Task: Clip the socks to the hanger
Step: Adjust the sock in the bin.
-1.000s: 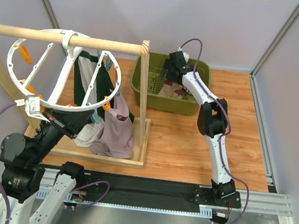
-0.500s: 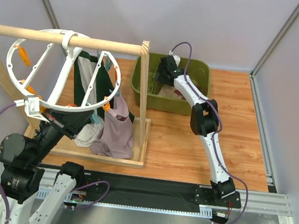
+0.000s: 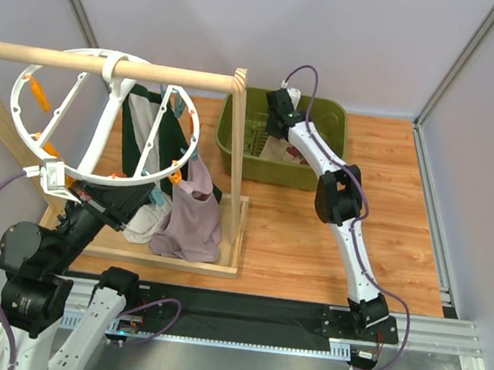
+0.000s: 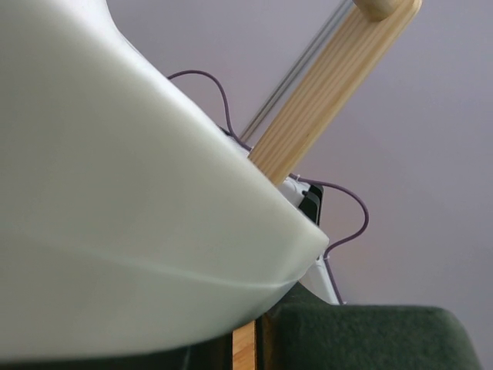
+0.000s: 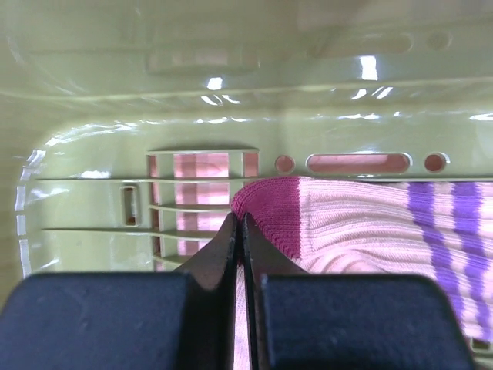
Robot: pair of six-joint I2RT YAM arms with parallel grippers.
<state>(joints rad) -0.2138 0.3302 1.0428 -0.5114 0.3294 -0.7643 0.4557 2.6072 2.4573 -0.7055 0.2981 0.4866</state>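
Socks (image 5: 362, 223) | right wrist alone shows maroon cuff touching closed right jaws' tips | top: inside green bin (image 3: 327, 171)

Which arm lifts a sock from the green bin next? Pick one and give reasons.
Right. The right gripper is down inside the green bin, closed at the maroon edge of a striped sock. The left gripper sits at the hanger rim, far from the bin.
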